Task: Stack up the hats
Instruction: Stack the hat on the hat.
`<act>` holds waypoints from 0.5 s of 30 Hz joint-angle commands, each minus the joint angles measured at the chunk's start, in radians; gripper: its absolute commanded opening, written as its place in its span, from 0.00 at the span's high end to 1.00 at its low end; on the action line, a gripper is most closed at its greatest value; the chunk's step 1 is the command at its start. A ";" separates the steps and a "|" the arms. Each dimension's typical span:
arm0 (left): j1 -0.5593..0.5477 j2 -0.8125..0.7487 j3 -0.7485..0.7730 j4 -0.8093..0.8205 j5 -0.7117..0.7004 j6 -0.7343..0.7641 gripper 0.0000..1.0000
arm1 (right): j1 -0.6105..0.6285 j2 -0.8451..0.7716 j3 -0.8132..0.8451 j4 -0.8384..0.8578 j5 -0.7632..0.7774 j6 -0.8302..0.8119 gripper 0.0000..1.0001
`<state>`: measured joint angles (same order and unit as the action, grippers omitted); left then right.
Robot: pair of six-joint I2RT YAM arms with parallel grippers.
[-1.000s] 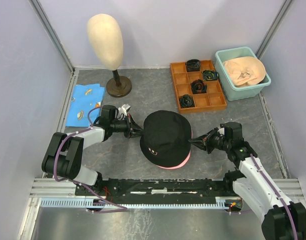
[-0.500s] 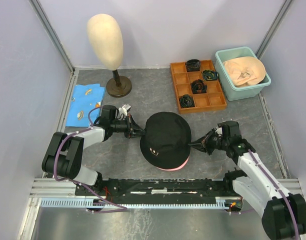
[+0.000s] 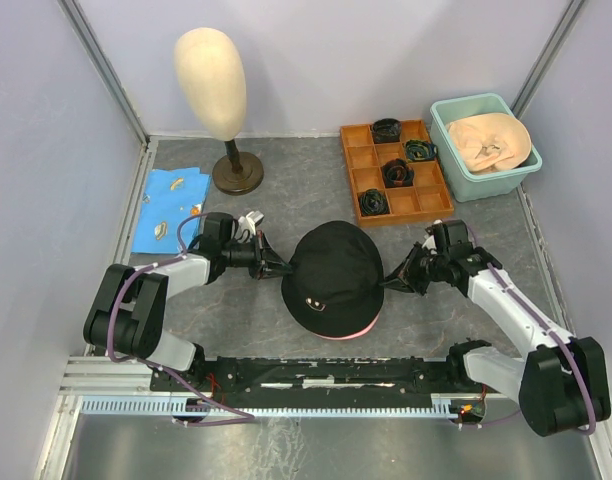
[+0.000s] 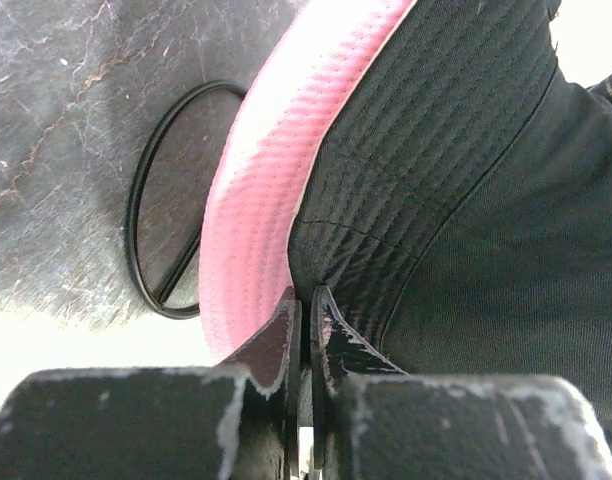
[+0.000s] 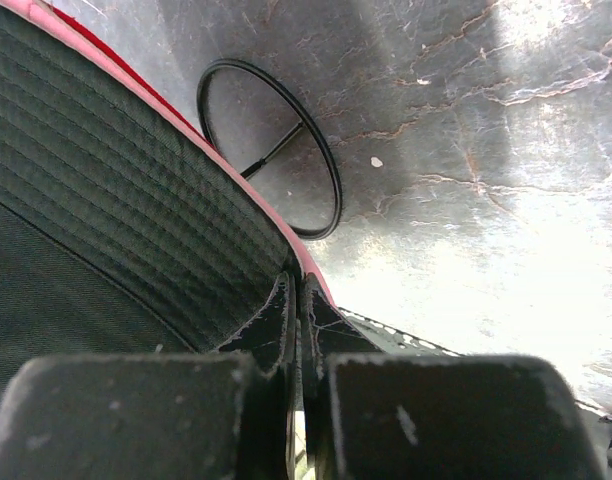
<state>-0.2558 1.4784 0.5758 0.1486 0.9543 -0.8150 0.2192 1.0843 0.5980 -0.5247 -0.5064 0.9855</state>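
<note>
The hats, a black hat (image 3: 334, 270) over a pink hat (image 3: 351, 331), were at centre frame. Left pincer (image 3: 276, 266) and right pincer (image 3: 391, 281) were clenched on the black hat's opposite brim edges. Recommended: lift both sides level and together, lest the pair slip apart.

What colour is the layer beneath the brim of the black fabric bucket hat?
Pink layer under the black bucket hat; best in left wrist view.

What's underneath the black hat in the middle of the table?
A pink hat seems to lie under the black hat: only its brim peeks out. Its crown, and anything else below, is covered.
</note>
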 commanded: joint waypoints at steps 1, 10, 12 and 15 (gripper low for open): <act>0.000 0.038 -0.055 -0.048 -0.083 0.106 0.97 | 0.000 0.060 -0.025 -0.165 0.296 -0.149 1.00; 0.001 0.087 -0.094 0.000 -0.086 0.110 0.97 | 0.048 0.138 -0.020 -0.138 0.352 -0.169 1.00; 0.001 0.072 -0.089 -0.002 -0.086 0.106 0.97 | 0.053 0.146 -0.017 -0.136 0.358 -0.175 1.00; 0.001 0.044 -0.079 -0.015 -0.088 0.098 0.97 | 0.055 0.151 -0.010 -0.144 0.365 -0.183 1.00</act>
<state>-0.2558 1.5208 0.5327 0.2409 1.0042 -0.8062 0.2810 1.1824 0.6365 -0.5072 -0.4644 0.9127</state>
